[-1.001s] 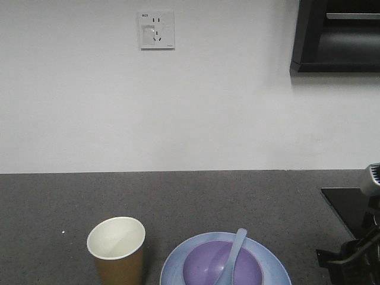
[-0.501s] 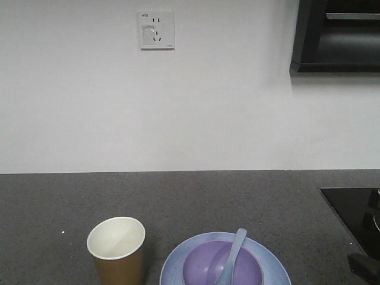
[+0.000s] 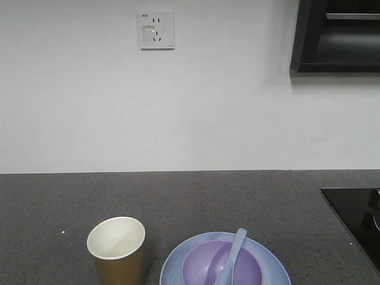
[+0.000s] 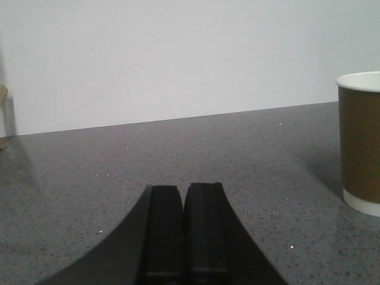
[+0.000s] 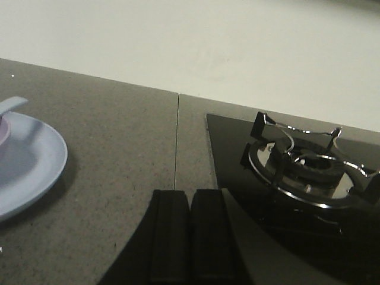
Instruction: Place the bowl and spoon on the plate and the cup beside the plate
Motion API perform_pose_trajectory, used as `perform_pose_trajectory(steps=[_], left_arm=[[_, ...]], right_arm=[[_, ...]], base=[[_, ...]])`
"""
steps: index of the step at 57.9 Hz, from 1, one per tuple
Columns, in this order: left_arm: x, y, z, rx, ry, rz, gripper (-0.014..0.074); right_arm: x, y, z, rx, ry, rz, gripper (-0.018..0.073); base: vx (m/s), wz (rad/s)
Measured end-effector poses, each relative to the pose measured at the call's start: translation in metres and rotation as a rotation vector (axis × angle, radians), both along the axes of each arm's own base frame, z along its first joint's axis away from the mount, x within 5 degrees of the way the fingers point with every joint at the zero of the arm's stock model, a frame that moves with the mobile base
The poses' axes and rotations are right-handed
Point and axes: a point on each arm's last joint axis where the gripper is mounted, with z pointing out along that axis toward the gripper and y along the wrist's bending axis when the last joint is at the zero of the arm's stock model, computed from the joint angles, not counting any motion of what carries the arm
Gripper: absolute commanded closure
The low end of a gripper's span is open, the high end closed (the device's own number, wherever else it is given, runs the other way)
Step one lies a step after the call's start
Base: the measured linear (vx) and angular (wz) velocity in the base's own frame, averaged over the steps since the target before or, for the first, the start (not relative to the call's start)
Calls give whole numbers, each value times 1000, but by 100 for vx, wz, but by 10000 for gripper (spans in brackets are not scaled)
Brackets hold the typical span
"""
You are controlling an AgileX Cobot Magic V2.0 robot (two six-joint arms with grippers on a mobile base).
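The lavender bowl (image 3: 222, 266) sits on the pale blue plate (image 3: 273, 262) at the front of the dark counter. The pale blue spoon (image 3: 233, 254) leans in the bowl, handle pointing up and away. The brown paper cup (image 3: 117, 252) stands upright just left of the plate, and also shows at the right edge of the left wrist view as the cup (image 4: 360, 142). My left gripper (image 4: 184, 190) is shut and empty, low over bare counter left of the cup. My right gripper (image 5: 191, 195) is shut and empty, right of the plate (image 5: 27, 166).
A black glass hob (image 5: 297, 202) with a metal burner grate (image 5: 306, 163) lies close to the right of my right gripper. A dark cabinet (image 3: 335, 35) hangs at the upper right on the white wall, with a socket (image 3: 156, 29) above the counter.
The right arm, seen at the front view's right edge a second ago, has drawn back out of that view. The bowl, spoon, plate and cup have not moved.
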Motion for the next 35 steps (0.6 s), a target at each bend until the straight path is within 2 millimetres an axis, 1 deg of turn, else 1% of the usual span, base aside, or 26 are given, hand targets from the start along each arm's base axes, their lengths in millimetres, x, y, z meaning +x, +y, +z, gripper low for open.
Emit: perform_pose_trajectory(steps=[5, 16, 19, 35], left_arm=[[0, 0, 0, 0, 0, 0, 603], [0, 0, 0, 0, 0, 0, 603], [0, 0, 0, 0, 0, 0, 603], [0, 0, 0, 0, 2, 1, 603]], right_arm=[[-5, 0, -23, 23, 7, -5, 573], [-9, 1, -63, 42, 1, -1, 571], [-9, 1, -66, 45, -14, 3, 571], [-8, 2, -61, 38, -69, 16, 571]], base=[[0, 0], [0, 0], [0, 0], [0, 0]])
